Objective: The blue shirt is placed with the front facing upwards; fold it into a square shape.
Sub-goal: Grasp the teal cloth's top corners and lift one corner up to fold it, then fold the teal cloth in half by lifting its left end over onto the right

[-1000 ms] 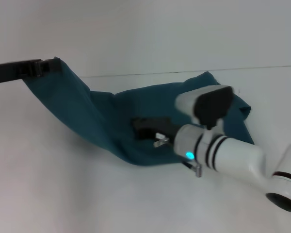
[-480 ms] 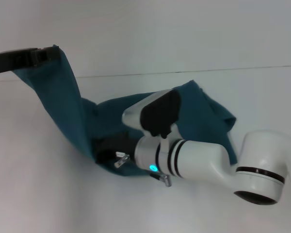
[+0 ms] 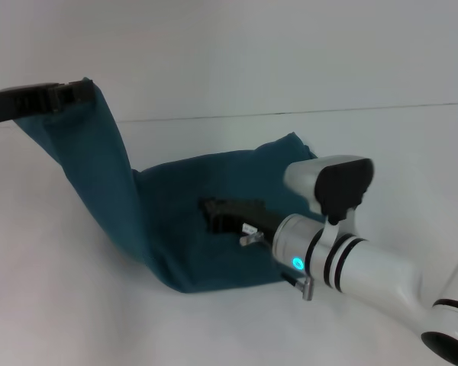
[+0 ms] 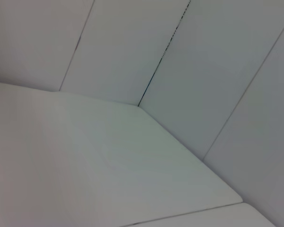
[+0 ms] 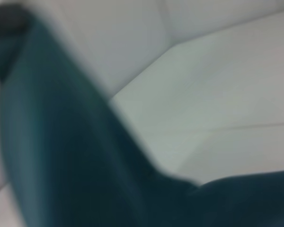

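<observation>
The right arm (image 3: 366, 267) is glossy white with 4 black rings, a cyan light and a black wrist housing.

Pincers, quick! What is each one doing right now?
Left pincer: shut on a corner of the blue shirt, holding it up high.
Right pincer: low over the shirt's middle; open or closed cannot be told.
</observation>
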Controlling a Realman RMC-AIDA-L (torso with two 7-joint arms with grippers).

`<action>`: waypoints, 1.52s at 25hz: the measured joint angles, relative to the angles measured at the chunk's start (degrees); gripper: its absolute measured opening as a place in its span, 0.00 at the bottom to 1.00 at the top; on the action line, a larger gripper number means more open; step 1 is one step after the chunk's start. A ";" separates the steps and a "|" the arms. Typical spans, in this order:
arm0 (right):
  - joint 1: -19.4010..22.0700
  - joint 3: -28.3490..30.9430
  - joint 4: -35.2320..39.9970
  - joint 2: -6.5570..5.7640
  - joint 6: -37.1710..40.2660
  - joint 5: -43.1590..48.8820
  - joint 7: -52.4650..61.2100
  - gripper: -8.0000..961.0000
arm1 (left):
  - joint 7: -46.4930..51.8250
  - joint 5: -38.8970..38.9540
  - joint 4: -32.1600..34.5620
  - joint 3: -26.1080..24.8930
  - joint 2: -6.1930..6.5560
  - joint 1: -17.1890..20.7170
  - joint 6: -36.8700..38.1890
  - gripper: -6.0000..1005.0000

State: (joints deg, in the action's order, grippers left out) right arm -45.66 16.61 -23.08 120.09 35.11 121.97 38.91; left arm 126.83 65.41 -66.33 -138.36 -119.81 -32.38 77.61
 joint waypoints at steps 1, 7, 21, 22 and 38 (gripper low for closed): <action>0.52 0.97 0.50 0.14 0.30 0.00 -0.41 0.01 | 0.00 0.06 -0.12 0.04 -0.05 0.04 0.24 0.04; -4.11 0.32 -0.73 0.69 -7.19 1.60 -0.60 0.01 | 0.00 0.94 -1.00 0.00 -0.17 0.14 1.06 0.04; -11.30 -1.71 -6.76 1.42 -14.73 6.06 -0.05 0.01 | -0.75 1.89 -1.47 -0.16 -0.10 0.12 2.11 0.05; -11.69 -2.26 -6.97 1.40 -14.89 6.08 0.41 0.01 | -0.77 1.90 -1.46 -0.16 -0.13 0.11 2.11 0.05; 7.97 7.07 -1.98 -1.86 6.13 9.48 3.20 0.01 | -1.07 2.04 -1.14 -0.51 -0.23 0.52 3.16 0.05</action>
State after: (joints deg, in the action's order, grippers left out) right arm -37.69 23.68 -25.07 118.23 41.24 131.45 42.11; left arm 125.76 67.45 -67.47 -138.87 -120.05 -31.86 80.77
